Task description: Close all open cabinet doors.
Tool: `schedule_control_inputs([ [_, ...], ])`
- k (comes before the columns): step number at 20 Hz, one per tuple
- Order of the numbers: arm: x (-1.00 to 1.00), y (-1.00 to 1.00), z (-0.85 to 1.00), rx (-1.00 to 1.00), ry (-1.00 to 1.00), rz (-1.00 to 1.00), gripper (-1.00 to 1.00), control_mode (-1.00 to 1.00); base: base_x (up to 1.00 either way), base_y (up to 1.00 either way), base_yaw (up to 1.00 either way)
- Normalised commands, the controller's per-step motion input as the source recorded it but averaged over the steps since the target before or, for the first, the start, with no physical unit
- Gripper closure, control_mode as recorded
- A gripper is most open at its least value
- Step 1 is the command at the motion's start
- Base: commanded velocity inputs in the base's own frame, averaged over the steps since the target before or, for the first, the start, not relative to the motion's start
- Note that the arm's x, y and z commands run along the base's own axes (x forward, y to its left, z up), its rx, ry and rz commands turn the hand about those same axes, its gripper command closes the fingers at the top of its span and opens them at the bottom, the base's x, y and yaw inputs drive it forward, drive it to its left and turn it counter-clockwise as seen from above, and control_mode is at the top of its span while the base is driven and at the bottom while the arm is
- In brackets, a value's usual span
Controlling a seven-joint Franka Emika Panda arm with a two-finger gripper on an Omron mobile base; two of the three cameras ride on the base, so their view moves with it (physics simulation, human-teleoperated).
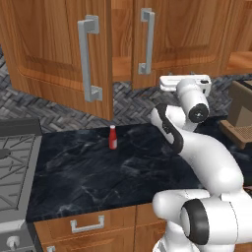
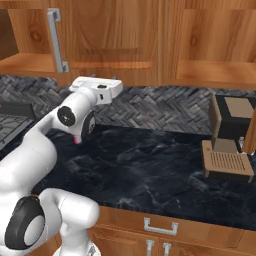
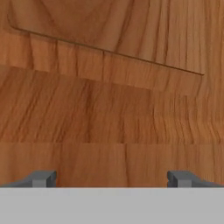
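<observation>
One tall brown cabinet door (image 1: 59,54) with a long grey bar handle (image 1: 88,59) stands swung wide open toward me at the upper left. To its right is a second cabinet door (image 1: 182,34) with its own handle (image 1: 145,42), and a strip of cabinet interior (image 1: 121,39) shows between the two. My gripper (image 3: 111,177) is open, with its fingertips (image 3: 41,178) spread wide and nothing between them. It points straight at the wood of the second door (image 3: 109,100) from close up. The white hand (image 1: 184,82) (image 2: 97,89) hovers just below that door's lower edge.
A small red bottle (image 1: 112,137) stands on the black counter (image 1: 98,172). A stove (image 1: 15,162) sits at the left and a brown coffee machine (image 2: 227,145) at the right. Open shelf space (image 2: 22,50) shows left of the handle. Drawers (image 1: 87,225) run under the counter.
</observation>
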Motion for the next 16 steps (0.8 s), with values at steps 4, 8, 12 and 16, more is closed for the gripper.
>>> schedule_control_inputs([
  [4, 0.33, 0.0, -0.02, 0.0, 0.0, 0.0, -1.0, -1.0, 0.0, 0.0, 0.0],
  [8, 0.18, 0.0, 0.0, 0.0, 0.0, 0.0, -1.0, -1.0, 0.0, 0.0, 0.0],
  [12, 0.18, 0.0, 0.0, 0.0, 0.0, 0.0, -1.0, -1.0, 0.0, 0.0, 0.0],
  [16, 0.34, 0.0, 0.0, 0.0, 0.0, 0.0, -1.0, -1.0, 0.0, 0.0, 0.0],
])
